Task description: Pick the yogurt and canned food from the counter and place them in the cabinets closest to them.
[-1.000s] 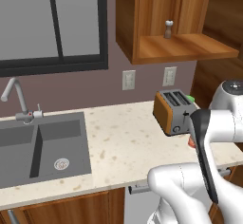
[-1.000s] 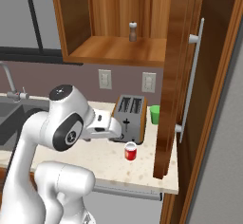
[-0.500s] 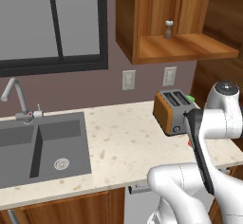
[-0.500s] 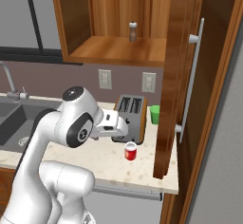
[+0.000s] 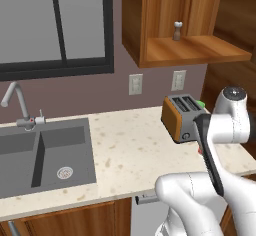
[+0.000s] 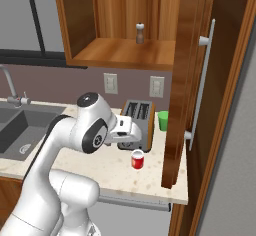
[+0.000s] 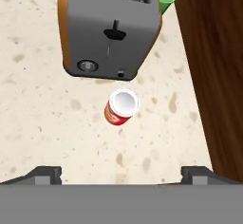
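Speckled beige counter (image 7: 42, 109) under open wooden cabinets (image 6: 120, 50)

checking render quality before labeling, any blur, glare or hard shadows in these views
Hand view: sharp, flat light, the yogurt throws barely any shadow on the counter. Right base view: crisp, no glare, open cabinet interior evenly lit. Left base view: toaster in focus, no motion blur on the arm.

Even, soft, seemingly shadowless rendered light
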